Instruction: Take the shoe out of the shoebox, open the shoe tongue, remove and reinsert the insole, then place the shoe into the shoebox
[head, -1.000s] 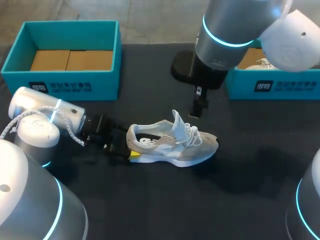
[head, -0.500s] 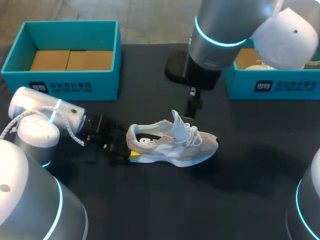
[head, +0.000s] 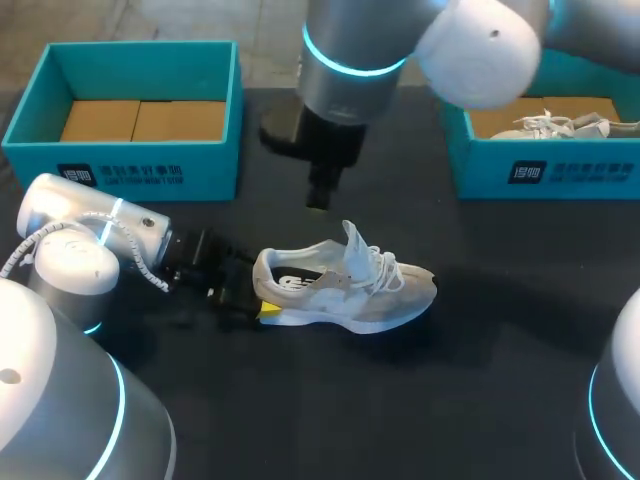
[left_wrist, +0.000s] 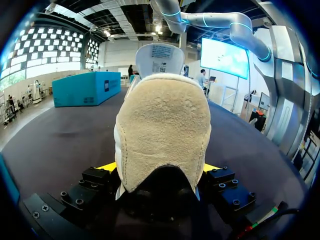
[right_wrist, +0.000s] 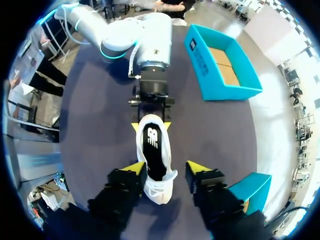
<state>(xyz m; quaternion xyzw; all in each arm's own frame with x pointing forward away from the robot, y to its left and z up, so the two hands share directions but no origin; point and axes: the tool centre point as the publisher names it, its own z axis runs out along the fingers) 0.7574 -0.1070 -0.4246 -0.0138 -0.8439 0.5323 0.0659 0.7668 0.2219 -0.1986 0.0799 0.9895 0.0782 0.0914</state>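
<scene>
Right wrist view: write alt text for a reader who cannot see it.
A pale shoe lies on the dark table, seen from above under the open right tool. The left tool grips its heel; an open teal shoebox stands beside that arm.

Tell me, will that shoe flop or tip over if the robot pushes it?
It probably won't tip: the shoe sits flat on its wide sole, and the left end effector pinches its heel. The soft-looking upper would likely squash a bit. Its tongue and laces look floppy.
</scene>
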